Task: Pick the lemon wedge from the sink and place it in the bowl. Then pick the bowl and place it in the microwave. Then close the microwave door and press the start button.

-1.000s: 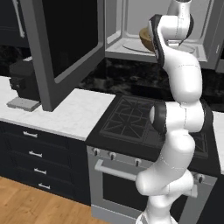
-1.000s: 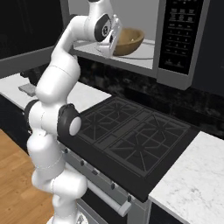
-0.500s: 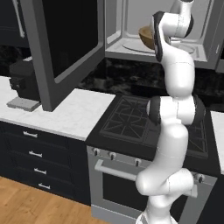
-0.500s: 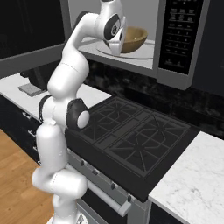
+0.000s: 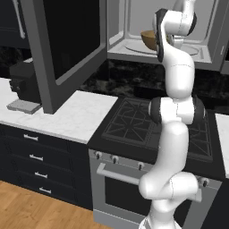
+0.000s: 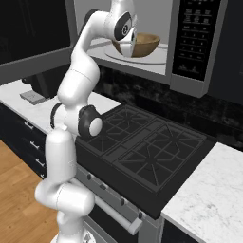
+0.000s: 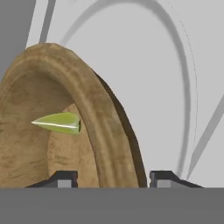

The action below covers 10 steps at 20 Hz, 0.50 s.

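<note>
Bowl (image 7: 105, 131) rim between claw (image 7: 112, 179) tips.

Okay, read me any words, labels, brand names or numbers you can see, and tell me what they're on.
Microwave control strip: rows of pale markings, too small and blurred to read.
Nothing readable on the bowl, the oven range or the drawers.

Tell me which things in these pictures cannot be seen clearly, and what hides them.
- Bowl, left base view: mostly behind the arm.
- Bowl's near side, right base view: covered by the robot's hand.
- Lemon wedge: too small for both base views.
- Microwave buttons, right base view: too small to read.
- Whether the jaws touch the bowl's rim, hand view: cut off by the bottom edge.
</note>
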{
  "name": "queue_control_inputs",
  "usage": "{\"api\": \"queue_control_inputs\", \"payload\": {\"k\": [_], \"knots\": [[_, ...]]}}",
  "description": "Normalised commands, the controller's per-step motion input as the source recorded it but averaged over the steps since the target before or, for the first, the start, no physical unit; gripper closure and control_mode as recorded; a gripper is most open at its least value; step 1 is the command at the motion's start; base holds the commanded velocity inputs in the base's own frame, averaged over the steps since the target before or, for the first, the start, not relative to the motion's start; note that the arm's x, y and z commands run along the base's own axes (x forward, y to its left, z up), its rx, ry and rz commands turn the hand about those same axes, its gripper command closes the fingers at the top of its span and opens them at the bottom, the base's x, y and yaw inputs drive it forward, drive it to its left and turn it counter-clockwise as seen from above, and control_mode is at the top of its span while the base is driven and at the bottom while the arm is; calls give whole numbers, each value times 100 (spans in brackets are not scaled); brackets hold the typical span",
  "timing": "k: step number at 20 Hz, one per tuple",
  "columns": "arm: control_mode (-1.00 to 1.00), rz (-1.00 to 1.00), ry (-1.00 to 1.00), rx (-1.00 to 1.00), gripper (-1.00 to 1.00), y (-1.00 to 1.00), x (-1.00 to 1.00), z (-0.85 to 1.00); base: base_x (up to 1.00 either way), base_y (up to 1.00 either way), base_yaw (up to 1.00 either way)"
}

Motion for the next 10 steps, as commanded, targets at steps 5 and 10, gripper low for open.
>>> {"api": "queue_control_inputs", "payload": {"k": [5,10], "knots": [[-100,0,-43,1,-100,0,4,-51,0,0,0],[-100,2,-65,13,-100,18,-6,-53,0,0,0]]}}
